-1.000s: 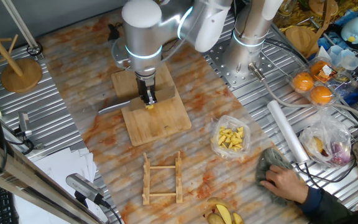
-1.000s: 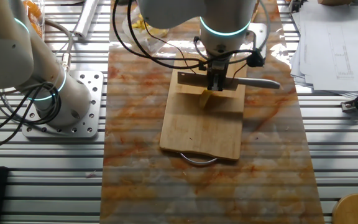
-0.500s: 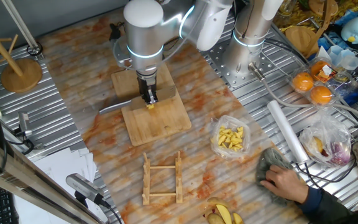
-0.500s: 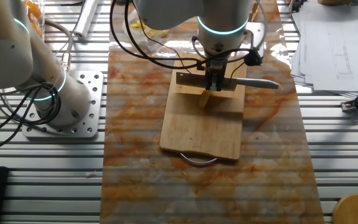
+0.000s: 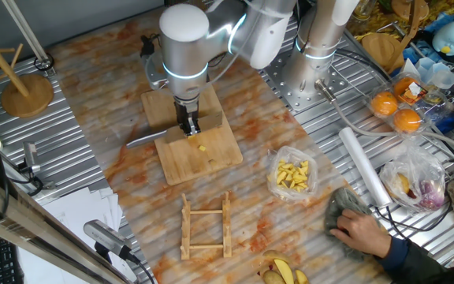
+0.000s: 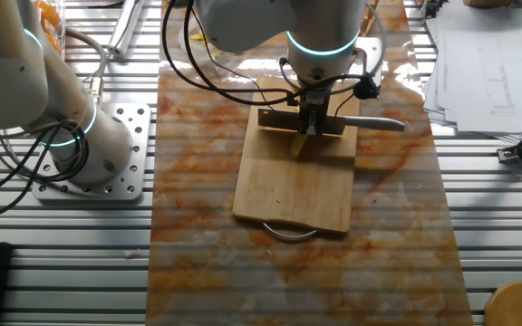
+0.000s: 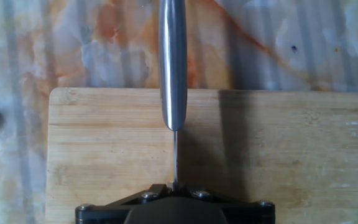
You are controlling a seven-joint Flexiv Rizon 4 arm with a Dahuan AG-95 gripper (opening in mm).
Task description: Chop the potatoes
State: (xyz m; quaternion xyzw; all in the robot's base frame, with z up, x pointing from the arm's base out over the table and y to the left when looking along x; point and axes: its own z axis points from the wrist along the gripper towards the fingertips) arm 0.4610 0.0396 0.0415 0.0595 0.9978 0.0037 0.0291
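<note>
The Flexiv arm's gripper (image 5: pixel 186 126) stands over a bamboo cutting board (image 5: pixel 215 158) on the marbled orange table mat (image 5: pixel 117 95), its fingers clenched on a knife (image 6: pixel 370 121) — the steel handle sticks out sideways past the board's edge in the other fixed view, and runs straight up the middle of the hand view (image 7: pixel 173 62), with the thin blade edge-on below it. In one fixed view a small yellow potato piece (image 5: pixel 202 147) lies loose on the board, just beside the gripper and apart from the blade. In the other fixed view a pale potato wedge (image 6: pixel 299 143) sits on the board directly under the fingers, touching the knife.

Off the board, a clear tub of yellow pieces (image 5: pixel 293 175) rests on the mat, near a small wooden rack (image 5: pixel 206 226). Two orange fruits (image 5: pixel 395 112) sit among clutter on the metal table (image 5: pixel 329 118) — and a person's hand (image 5: pixel 359 231) presses a grey cloth at the table's edge.
</note>
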